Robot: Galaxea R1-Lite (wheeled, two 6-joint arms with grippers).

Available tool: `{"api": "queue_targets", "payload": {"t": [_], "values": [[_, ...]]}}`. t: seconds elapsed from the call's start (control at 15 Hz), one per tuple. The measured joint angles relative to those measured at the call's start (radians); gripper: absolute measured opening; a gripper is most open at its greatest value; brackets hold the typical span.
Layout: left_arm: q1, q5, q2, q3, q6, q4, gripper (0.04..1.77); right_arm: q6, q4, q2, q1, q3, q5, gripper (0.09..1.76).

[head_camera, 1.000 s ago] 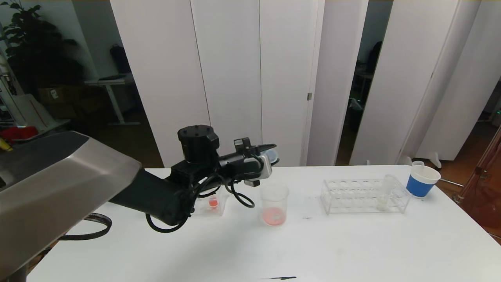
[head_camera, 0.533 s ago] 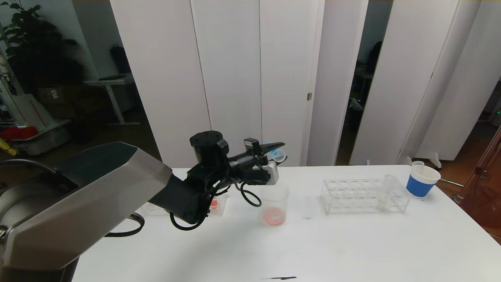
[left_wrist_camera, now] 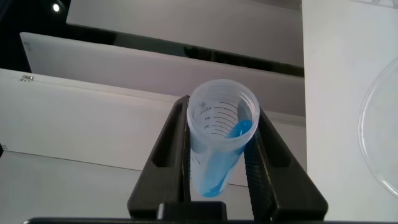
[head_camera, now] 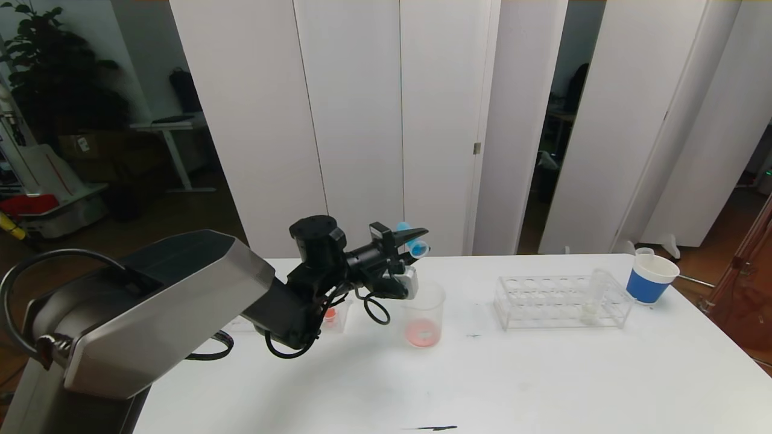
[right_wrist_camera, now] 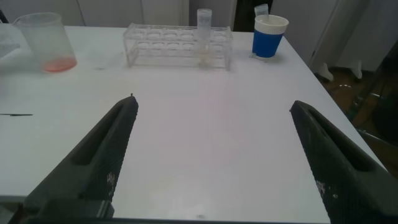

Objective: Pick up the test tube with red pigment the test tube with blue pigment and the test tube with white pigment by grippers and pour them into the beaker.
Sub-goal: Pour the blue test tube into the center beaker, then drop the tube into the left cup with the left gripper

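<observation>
My left gripper (head_camera: pixel 416 236) is shut on the test tube with blue pigment (head_camera: pixel 413 242) and holds it tilted, mouth lower, just above and behind the beaker (head_camera: pixel 423 313). In the left wrist view the tube (left_wrist_camera: pixel 219 140) sits between the jaws and blue liquid runs along its wall towards the mouth. The beaker holds red-orange liquid at its bottom and also shows in the right wrist view (right_wrist_camera: pixel 43 42). The test tube with white pigment (head_camera: pixel 594 296) stands in the clear rack (head_camera: pixel 561 301), also seen in the right wrist view (right_wrist_camera: pixel 204 34). My right gripper (right_wrist_camera: pixel 214 118) is open and empty above the table's right part.
A small clear rack with a red-orange tube (head_camera: pixel 329 313) stands left of the beaker, partly behind my left arm. A blue-banded white paper cup (head_camera: pixel 649 277) stands at the far right, also in the right wrist view (right_wrist_camera: pixel 268 35). A dark mark (head_camera: pixel 431 428) lies near the front edge.
My left gripper has moved right to above the beaker and has tipped the blue tube until it is roughly level. The right arm has not moved.
</observation>
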Motion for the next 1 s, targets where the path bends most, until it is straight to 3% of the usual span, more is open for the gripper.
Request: {"api": "queue_targets", "payload": {"t": [1.0], "values": [[0.003, 0.000, 0.057, -0.022, 0.075, -0.113, 0.58, 0.000, 0.000, 0.000, 0.000, 0.000, 0.000, 1.75]]}}
